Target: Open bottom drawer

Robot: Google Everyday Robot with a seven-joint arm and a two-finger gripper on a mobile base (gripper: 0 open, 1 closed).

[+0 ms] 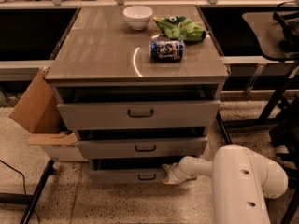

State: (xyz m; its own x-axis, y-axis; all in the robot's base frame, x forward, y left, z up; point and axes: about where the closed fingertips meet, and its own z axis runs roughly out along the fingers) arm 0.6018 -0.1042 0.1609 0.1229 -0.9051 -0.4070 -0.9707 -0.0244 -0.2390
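Note:
The bottom drawer (126,175) is the shortest grey front of three, low on the cabinet, with a small dark bar handle (146,177). It stands a little pulled out, with a dark gap above it. My gripper (168,173) sits at the end of the white arm (243,181), just right of the handle against the drawer front.
Middle drawer (142,147) and top drawer (138,114) also stand slightly out. On the cabinet top are a white bowl (138,17), a green chip bag (180,28) and a blue can (167,49) on its side. A cardboard box (39,113) stands left; a chair (275,41) stands right.

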